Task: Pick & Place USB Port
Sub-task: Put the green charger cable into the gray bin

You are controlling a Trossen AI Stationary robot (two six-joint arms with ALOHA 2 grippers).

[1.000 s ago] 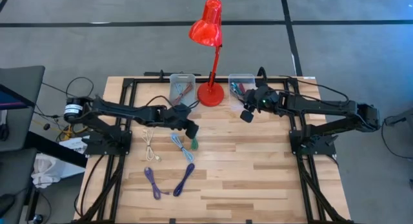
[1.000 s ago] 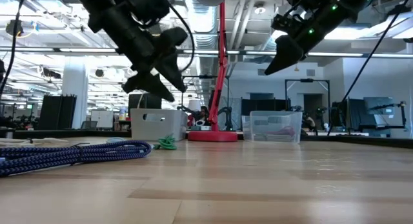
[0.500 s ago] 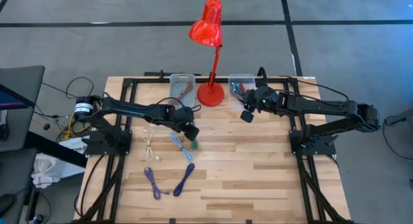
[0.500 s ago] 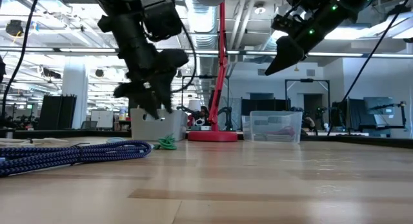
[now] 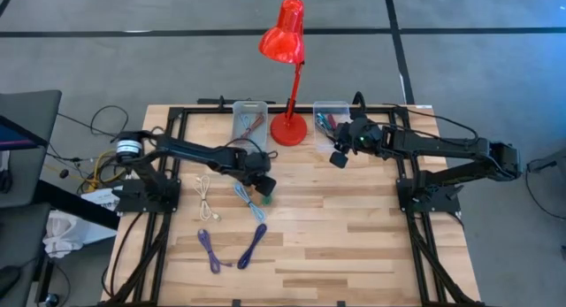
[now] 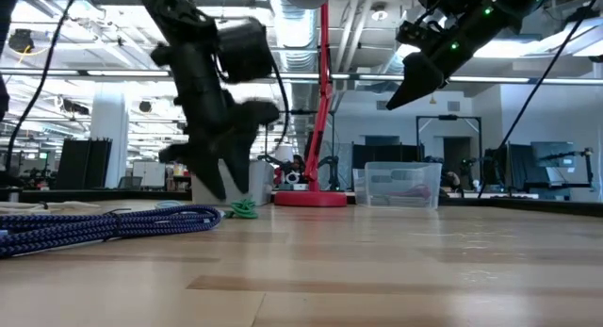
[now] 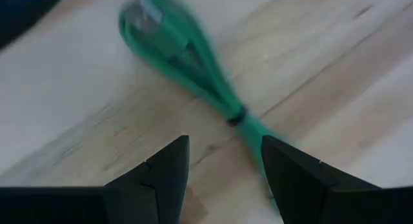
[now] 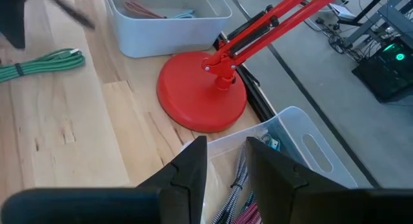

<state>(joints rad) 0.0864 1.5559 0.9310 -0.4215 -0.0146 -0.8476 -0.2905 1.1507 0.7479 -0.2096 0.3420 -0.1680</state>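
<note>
The left arm is stretched across the tabletop [image 5: 354,245] toward centre, wrist bent steeply down. The left tool [image 7: 224,169] is poised with fingers about half open, nothing gripped, directly over the green bundled cable [image 7: 187,59], which lies flat at the tool's 12 o'clock. The right arm is held raised near the 1 o'clock bin [image 8: 310,153]; the right tool [image 8: 226,162] is seen narrowly parted, empty, beside the red lamp base [image 8: 201,91].
</note>
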